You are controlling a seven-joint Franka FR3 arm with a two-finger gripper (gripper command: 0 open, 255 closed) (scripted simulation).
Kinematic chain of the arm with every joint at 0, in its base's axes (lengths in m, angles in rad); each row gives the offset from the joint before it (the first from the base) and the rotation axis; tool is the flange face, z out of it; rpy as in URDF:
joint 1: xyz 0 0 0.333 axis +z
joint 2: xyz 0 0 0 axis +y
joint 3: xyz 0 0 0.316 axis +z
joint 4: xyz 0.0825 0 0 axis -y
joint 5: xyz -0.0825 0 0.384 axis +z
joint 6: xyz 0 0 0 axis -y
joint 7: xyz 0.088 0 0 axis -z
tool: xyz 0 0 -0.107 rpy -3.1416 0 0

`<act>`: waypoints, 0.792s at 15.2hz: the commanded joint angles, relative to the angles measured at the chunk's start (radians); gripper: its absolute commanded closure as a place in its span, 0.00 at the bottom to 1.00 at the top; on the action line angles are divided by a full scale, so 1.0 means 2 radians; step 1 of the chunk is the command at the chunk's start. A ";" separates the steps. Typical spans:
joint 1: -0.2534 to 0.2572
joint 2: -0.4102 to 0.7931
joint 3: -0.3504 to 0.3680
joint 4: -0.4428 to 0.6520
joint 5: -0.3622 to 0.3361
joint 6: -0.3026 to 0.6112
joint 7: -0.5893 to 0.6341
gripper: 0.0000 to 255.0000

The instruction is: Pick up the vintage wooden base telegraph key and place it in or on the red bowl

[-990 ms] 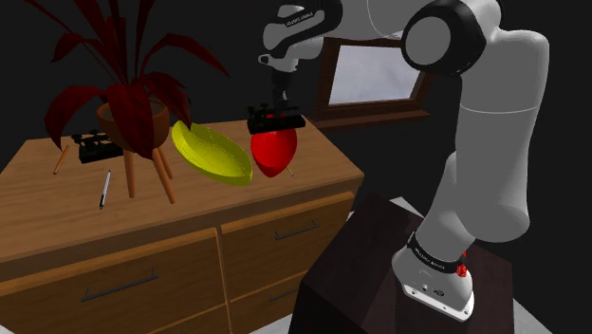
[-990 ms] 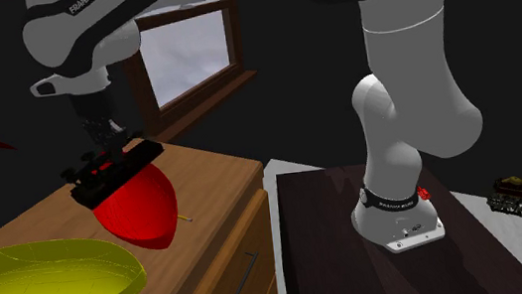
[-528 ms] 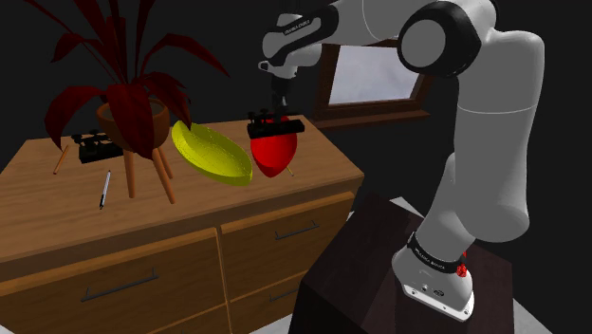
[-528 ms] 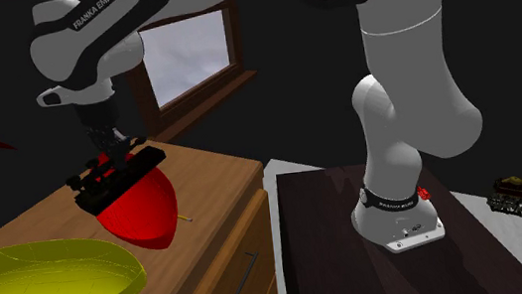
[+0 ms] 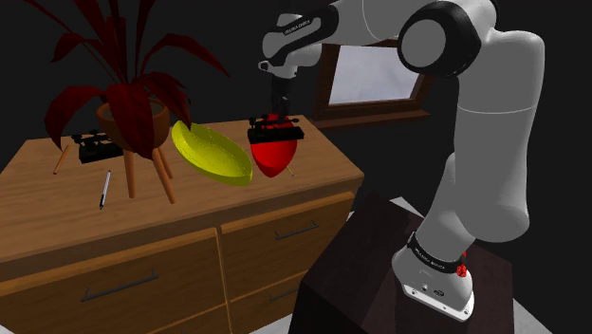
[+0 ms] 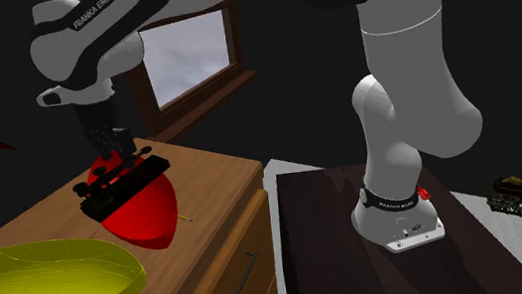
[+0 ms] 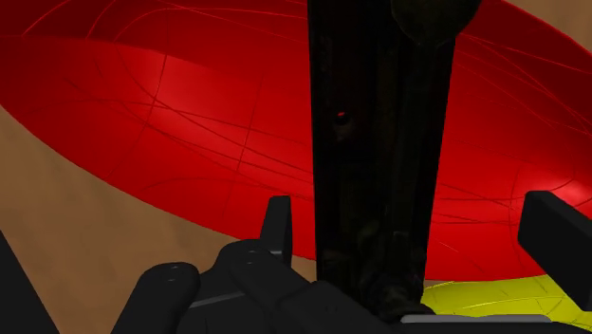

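The telegraph key (image 5: 275, 126), a dark bar with small red parts, lies across the rim of the red bowl (image 5: 273, 155) on the wooden dresser (image 5: 190, 204). My gripper (image 5: 278, 109) hangs straight above it. From the second exterior view the key (image 6: 125, 182) rests tilted on the bowl (image 6: 141, 209), with the gripper (image 6: 115, 151) just over it. In the wrist view the key (image 7: 379, 142) runs between the fingers (image 7: 277, 220), which stand apart on either side without clasping it, the bowl (image 7: 171, 114) beneath. The gripper is open.
A yellow bowl (image 5: 213, 152) lies beside the red one. Further along the dresser stand a red-leaved plant (image 5: 128, 104) on wooden legs, a second telegraph key (image 5: 95, 147) and a pen (image 5: 105, 188). A framed window (image 5: 370, 76) is behind. The dark stand (image 5: 398, 275) sits at lower right.
The gripper came down with the key onto the red bowl, then its fingers opened and let go. The key now rests on the bowl's rim.
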State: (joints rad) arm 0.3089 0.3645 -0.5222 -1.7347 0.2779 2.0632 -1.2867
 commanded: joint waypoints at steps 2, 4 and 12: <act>0.000 -0.006 -0.002 0.009 -0.005 -0.014 0.003 0.00; 0.001 -0.018 -0.006 0.027 -0.013 -0.042 0.008 0.00; 0.001 -0.022 -0.007 0.036 -0.016 -0.054 0.010 0.00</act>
State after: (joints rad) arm 0.3107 0.3213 -0.5367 -1.6637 0.2465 1.9558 -1.2663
